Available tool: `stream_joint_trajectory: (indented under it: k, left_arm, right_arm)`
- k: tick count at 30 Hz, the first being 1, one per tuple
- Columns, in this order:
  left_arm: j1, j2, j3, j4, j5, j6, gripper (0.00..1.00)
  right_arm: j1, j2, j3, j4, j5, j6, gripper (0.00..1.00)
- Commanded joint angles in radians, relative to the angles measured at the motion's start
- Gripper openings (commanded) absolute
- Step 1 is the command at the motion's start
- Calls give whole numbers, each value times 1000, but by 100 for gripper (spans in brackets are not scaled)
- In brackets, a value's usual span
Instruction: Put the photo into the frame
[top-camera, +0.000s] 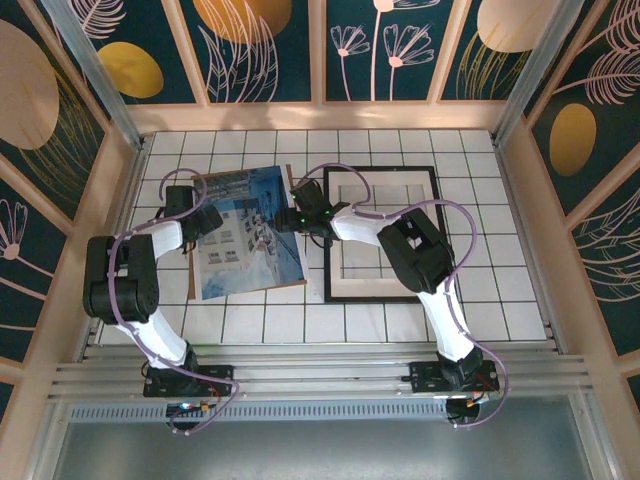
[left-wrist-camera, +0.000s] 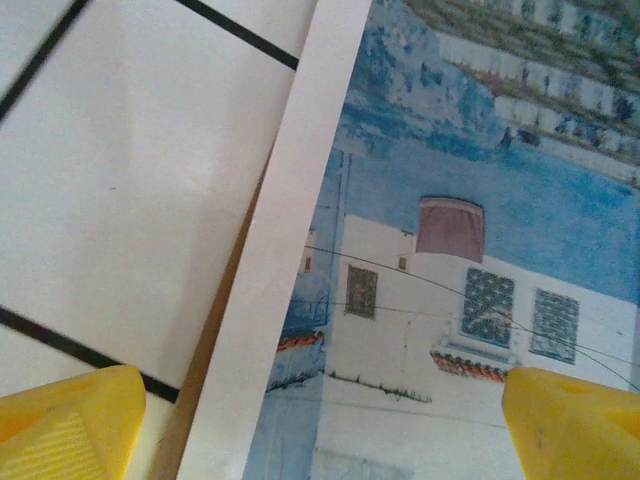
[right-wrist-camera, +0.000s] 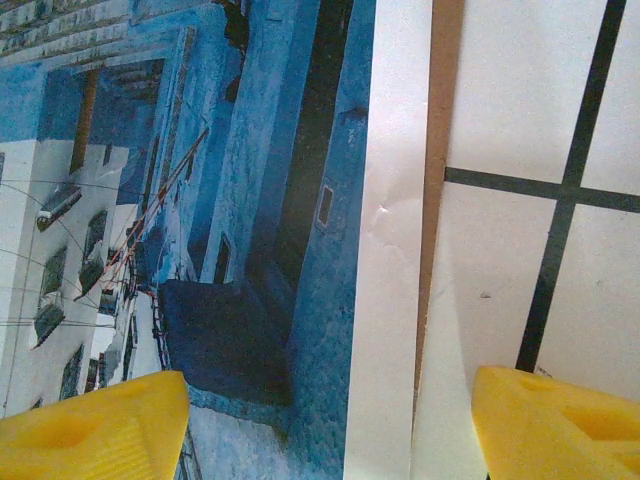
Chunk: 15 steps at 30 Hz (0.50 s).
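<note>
The photo (top-camera: 240, 240), a blue print with whitish buildings and a white margin, lies tilted on the tiles left of centre, on top of a brown backing board (top-camera: 193, 262). To its right lies the black frame (top-camera: 380, 171). My left gripper (top-camera: 205, 216) is open over the photo's left edge; in the left wrist view its yellow fingertips (left-wrist-camera: 70, 425) stand wide apart on either side of the photo's (left-wrist-camera: 450, 300) margin. My right gripper (top-camera: 285, 218) is open over the photo's right edge, its fingertips (right-wrist-camera: 95, 430) straddling the margin of the photo (right-wrist-camera: 250, 250).
A white cut-out mat (top-camera: 350, 282) lies inside the frame. The brown board shows as a thin strip beside the photo (left-wrist-camera: 215, 330) (right-wrist-camera: 440, 150). Wooden walls ring the tiled table (top-camera: 480, 200). The right arm reaches across the frame's left side.
</note>
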Motion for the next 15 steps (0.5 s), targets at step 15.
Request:
stream_joint_trajectory:
  k: [15]
  left_arm:
    - [0,4,-62,56,93,-6,88]
  right_arm:
    - [-1,48,33,-6,-48,17,75]
